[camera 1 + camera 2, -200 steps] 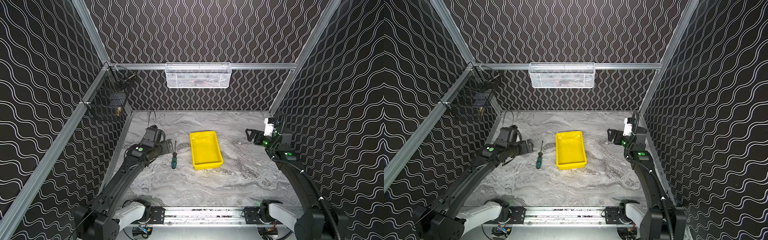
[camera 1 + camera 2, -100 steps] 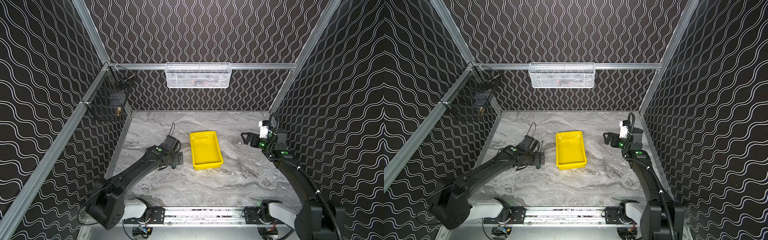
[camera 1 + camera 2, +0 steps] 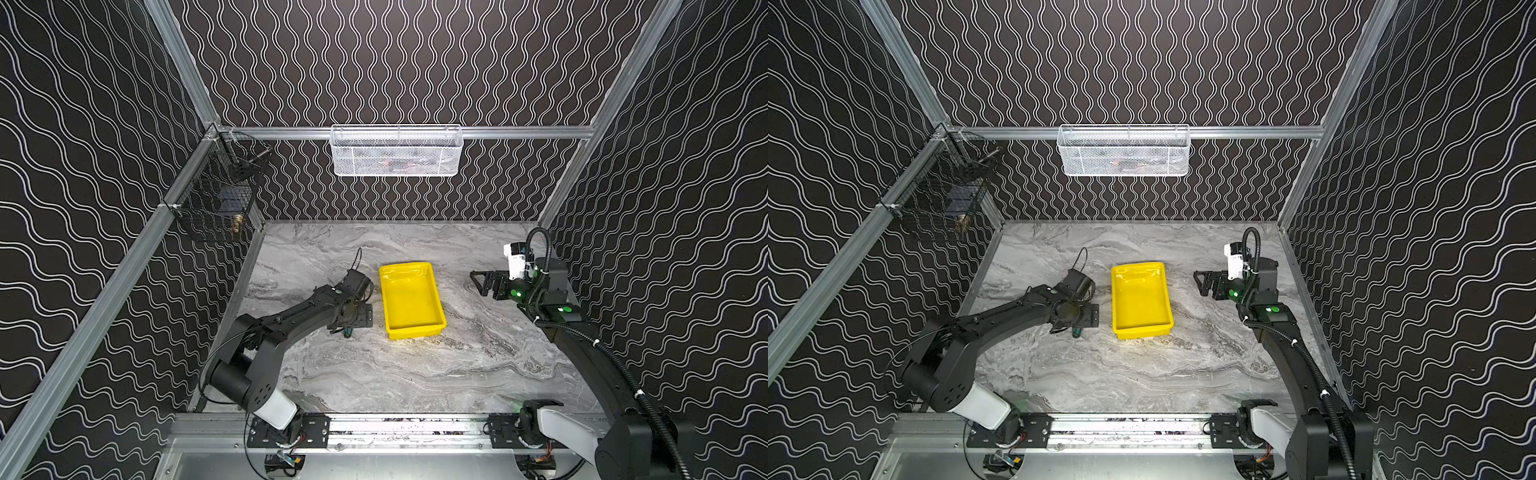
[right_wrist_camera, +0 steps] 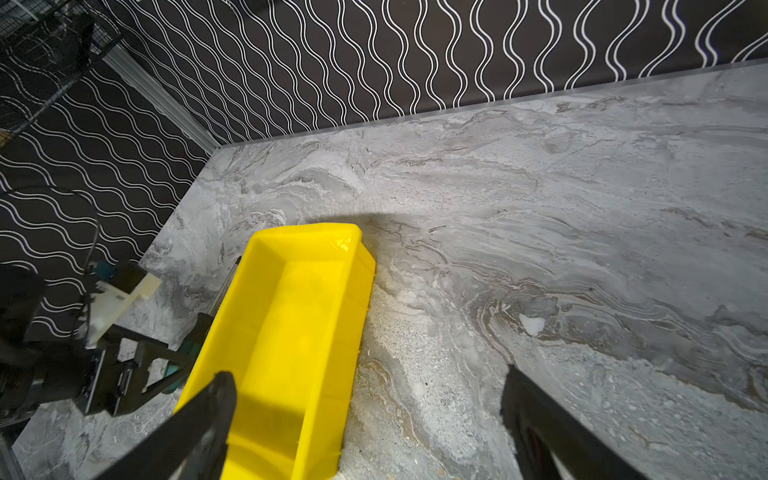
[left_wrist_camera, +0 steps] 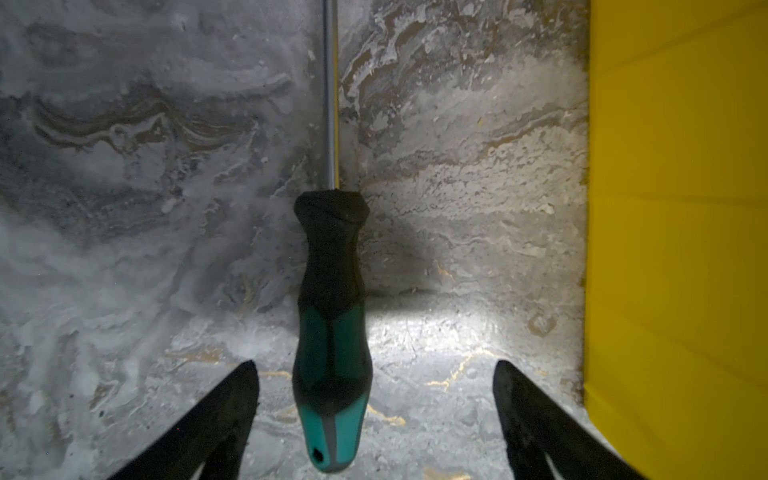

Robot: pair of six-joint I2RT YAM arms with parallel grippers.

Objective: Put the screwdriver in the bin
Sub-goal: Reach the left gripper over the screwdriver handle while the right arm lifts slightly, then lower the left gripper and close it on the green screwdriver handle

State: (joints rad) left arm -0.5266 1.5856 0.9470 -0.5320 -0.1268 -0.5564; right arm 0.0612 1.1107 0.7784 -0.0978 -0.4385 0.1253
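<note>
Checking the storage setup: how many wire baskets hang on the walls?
2. The white mesh basket hangs on the back wall; the black wire basket hangs on the left wall, near the corner. None looks hidden.

Both top views are sharp and evenly lit, the worktop [image 3: 415, 374] pale against dark walls [image 3: 415, 62]. In the left wrist view a hard-edged bright band crosses the worktop beside the screwdriver [image 5: 331, 324], with deep shadow farther along its handle. In the right wrist view the bin [image 4: 291, 324] glares saturated yellow, sheen on its far wall.
</note>
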